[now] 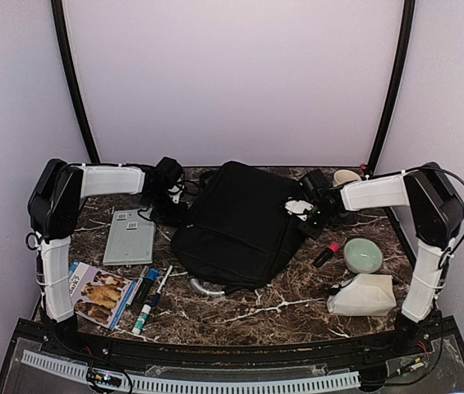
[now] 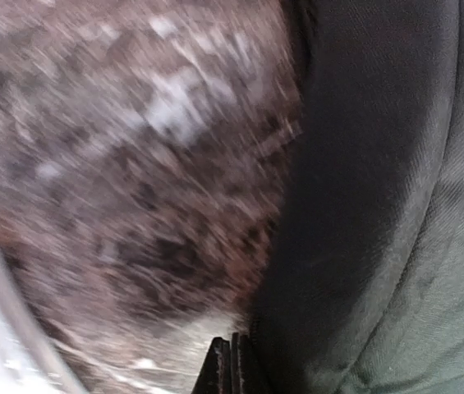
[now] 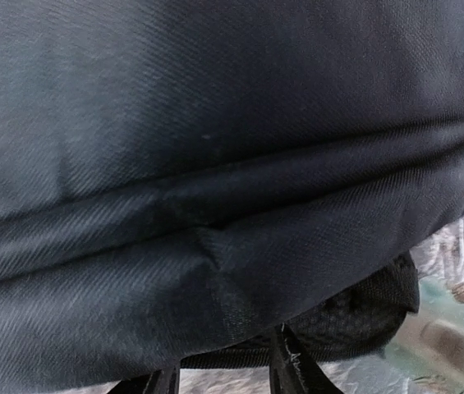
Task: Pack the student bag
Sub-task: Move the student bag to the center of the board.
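Observation:
The student bag [image 1: 240, 222], a large black fabric backpack, lies flat in the middle of the marble table, its grey loop handle [image 1: 205, 287] at the near edge. My left gripper [image 1: 174, 195] is at the bag's far left edge; in the blurred left wrist view its fingers [image 2: 219, 365] are pressed together beside the black fabric [image 2: 379, 205]. My right gripper [image 1: 304, 210] is at the bag's right edge. In the right wrist view its fingers [image 3: 293, 369] stand apart just under the bag's seam [image 3: 215, 222], which fills the view.
Left of the bag lie a grey flat case [image 1: 129, 236], a dog picture book [image 1: 96, 294], markers [image 1: 148, 286] and a glue stick [image 1: 143, 316]. On the right are a red-tipped pen [image 1: 328, 254], a green bowl [image 1: 363, 254] and a white pouch [image 1: 363, 295].

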